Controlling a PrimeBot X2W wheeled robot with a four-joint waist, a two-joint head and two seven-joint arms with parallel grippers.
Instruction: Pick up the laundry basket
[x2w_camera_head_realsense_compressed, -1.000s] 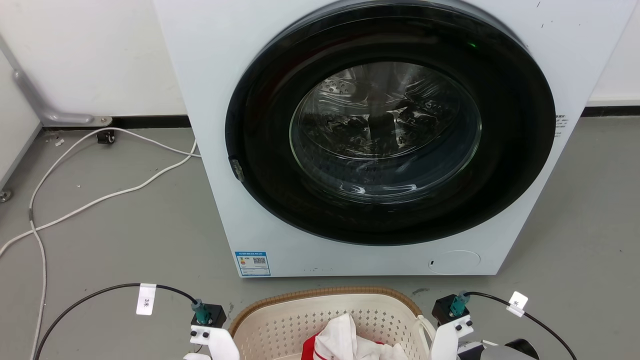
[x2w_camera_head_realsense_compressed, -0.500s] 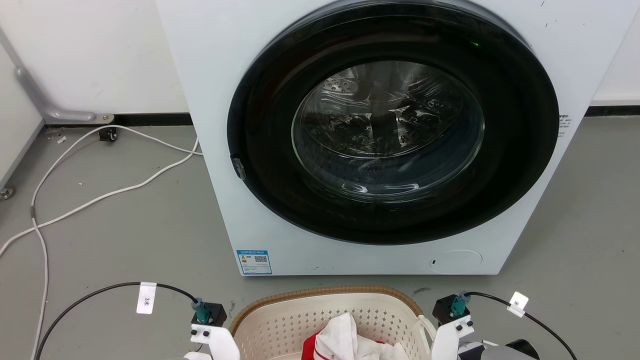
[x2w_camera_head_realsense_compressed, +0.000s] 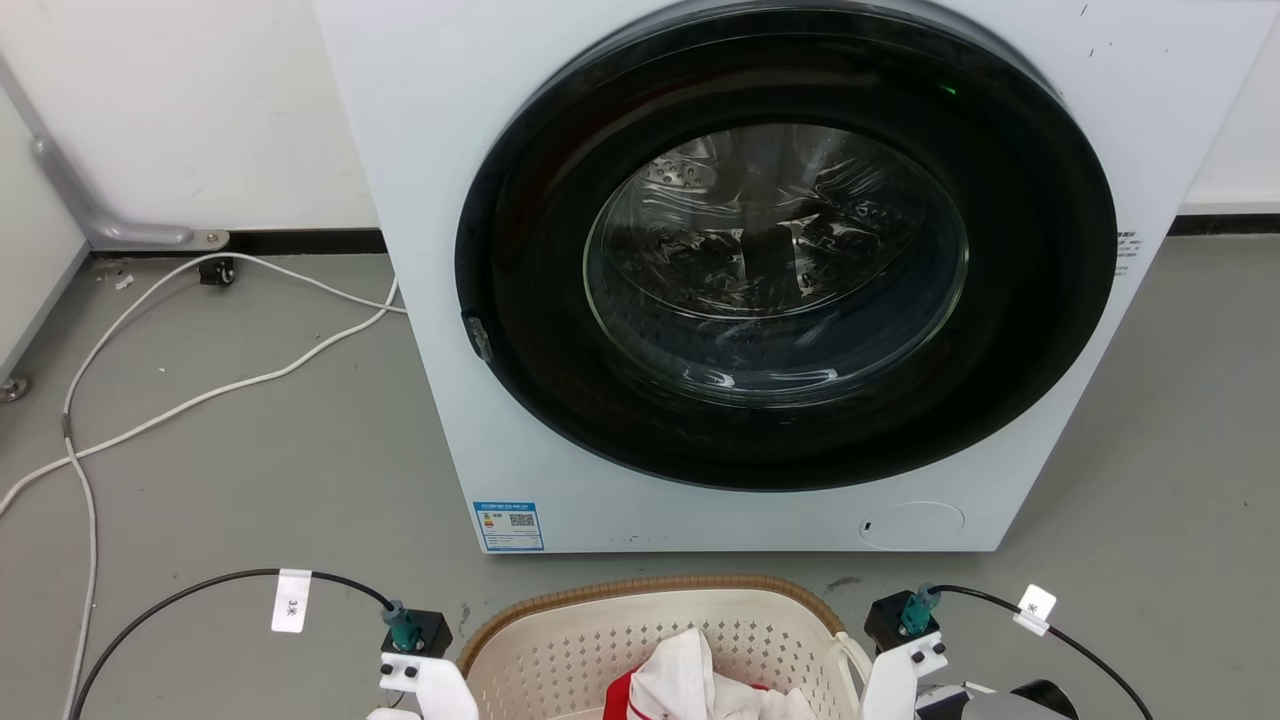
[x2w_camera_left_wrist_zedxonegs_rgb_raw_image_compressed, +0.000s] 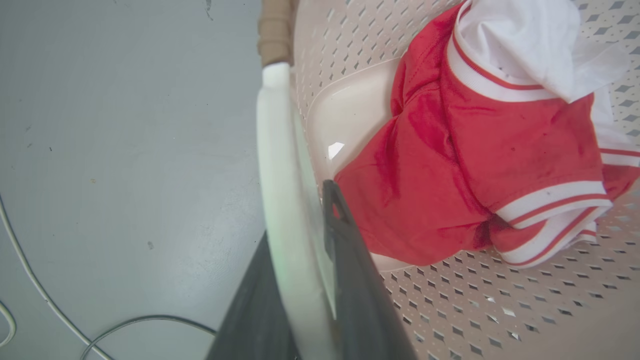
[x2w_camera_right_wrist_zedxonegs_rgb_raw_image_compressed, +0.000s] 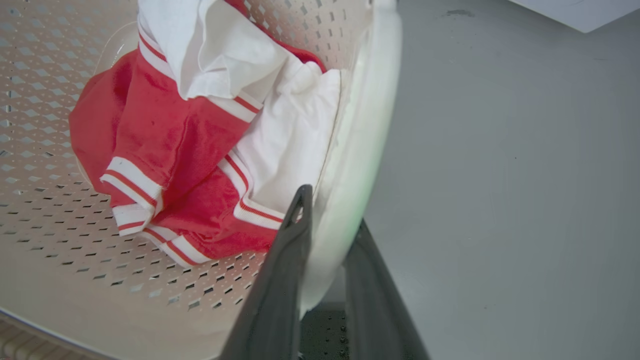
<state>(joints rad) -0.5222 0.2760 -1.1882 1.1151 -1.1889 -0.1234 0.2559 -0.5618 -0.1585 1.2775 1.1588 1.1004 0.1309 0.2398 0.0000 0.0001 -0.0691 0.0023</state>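
1. Cream perforated plastic laundry basket with a brown woven-look rim lies at the bottom edge of the head view, on the grey floor, just in front of the white front-loading washing machine
2. Contents: a crumpled red garment with white striped trim on the basket bottom, with white cloth bunched on top of it
3. Both arms reach down, one on each side of the basket. The left arm's white wrist bracket is just beside the left wall and the right arm's bracket just beside the right wall
4. Left gripper: the two dark fingers are closed on the basket's white loop handle, one finger inside the basket and one outside, with the handle pinched between them
5. Right gripper: same pose on the opposite white loop handle, with the fingers clamped either side of it
6. Whether the basket base is touching the floor: cannot tell
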